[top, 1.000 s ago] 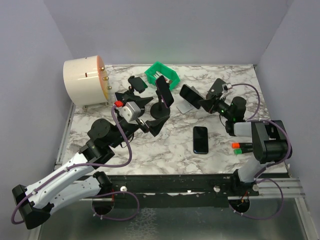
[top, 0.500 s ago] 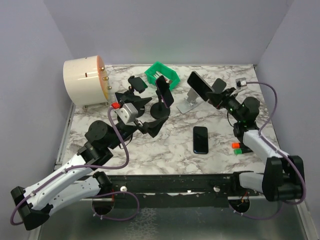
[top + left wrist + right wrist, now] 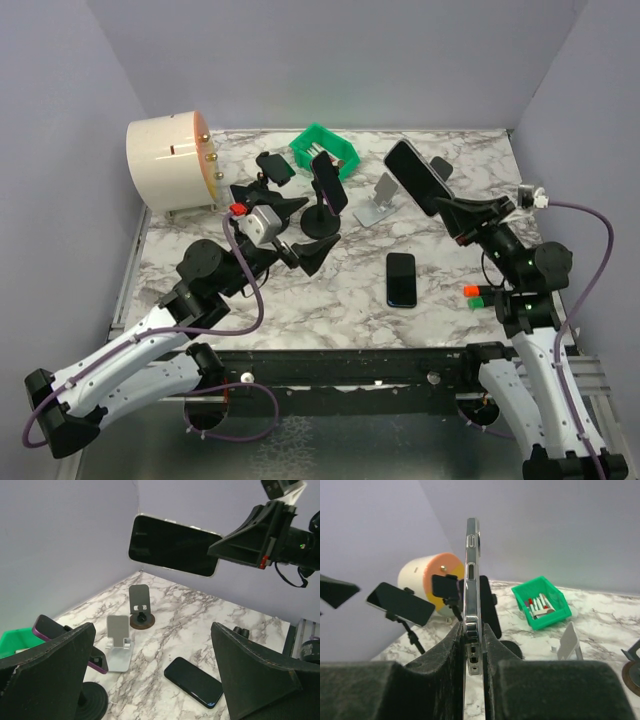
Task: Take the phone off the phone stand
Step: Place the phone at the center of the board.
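My right gripper [image 3: 455, 214] is shut on the lower end of a dark phone [image 3: 418, 178] with a silver rim and holds it in the air, right of and above the silver phone stand [image 3: 378, 205]. In the right wrist view the phone [image 3: 471, 580] stands edge-on between the pads of that gripper [image 3: 472, 635]. The left wrist view has the phone [image 3: 172, 545] hanging high over the empty stand [image 3: 119, 642]. My left gripper [image 3: 300, 228] is open beside a black stand, with nothing between its fingers [image 3: 260, 675].
A second black phone [image 3: 401, 279] lies flat on the marble. A black stand [image 3: 326, 185] carries a purple-edged phone, and a clamp arm [image 3: 275, 166] carries another. A green bin [image 3: 325, 150] and a white cylinder [image 3: 170, 163] sit at the back. Red and green markers [image 3: 480, 293] lie at the right.
The right arm has lifted the phone off the silver stand and carried it up and to the right, leaving the stand empty. The left arm has stayed where it was.
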`<state>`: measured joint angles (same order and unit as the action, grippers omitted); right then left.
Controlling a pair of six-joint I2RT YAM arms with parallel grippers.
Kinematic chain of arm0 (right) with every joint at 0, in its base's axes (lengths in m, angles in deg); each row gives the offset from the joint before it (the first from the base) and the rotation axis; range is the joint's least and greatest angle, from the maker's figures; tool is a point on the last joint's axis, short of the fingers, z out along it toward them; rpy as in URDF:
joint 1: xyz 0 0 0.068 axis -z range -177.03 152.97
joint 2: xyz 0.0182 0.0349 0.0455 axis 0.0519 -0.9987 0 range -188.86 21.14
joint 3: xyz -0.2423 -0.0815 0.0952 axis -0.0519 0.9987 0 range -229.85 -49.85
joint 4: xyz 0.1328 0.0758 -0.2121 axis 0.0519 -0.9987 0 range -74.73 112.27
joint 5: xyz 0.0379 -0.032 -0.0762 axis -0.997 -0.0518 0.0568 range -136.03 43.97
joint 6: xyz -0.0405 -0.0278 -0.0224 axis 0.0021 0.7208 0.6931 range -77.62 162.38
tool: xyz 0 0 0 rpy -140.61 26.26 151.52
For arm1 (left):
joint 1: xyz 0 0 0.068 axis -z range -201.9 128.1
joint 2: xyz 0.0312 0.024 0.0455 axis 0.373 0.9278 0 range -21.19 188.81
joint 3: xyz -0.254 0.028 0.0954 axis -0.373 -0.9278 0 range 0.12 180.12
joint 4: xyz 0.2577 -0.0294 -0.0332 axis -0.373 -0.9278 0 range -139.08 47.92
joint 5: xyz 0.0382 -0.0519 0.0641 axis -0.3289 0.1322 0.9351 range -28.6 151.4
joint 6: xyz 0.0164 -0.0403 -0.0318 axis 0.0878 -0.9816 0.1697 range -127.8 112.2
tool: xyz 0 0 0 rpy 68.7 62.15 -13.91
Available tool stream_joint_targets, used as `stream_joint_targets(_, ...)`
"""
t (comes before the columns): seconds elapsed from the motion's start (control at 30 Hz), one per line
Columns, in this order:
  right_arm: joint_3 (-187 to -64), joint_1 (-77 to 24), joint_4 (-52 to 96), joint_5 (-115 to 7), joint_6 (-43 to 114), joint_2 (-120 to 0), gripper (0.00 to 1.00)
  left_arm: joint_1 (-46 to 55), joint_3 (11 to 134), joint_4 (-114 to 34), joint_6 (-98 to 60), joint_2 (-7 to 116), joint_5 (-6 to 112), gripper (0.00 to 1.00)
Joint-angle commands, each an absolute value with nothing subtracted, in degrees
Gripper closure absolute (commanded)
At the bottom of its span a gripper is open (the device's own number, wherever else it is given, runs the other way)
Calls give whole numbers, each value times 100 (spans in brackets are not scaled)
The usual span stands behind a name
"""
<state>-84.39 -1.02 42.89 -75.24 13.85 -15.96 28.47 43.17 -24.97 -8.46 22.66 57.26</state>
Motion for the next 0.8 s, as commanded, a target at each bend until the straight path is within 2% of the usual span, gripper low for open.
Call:
stream_joint_targets(0.0,-8685,-219,4032,-8063,834,-938,100,2864,4370,-2340,-1246,2369,5515,1)
stream_joint_targets(0.33,-8003,-303,6356,-8076,-809,-502,100,2864,5269,-2194,-2833,2971,5284,1)
stream_joint_targets(0.5,-7824,-307,7655,-7836,-1628,-664,100,2864,5467,-1906,-3686,2989,5551,1)
stream_joint_targets(0.77,-7818,-304,9147,-7551,-2659,-1085,100,2865,5860,-1362,-4184,3404,5348,1)
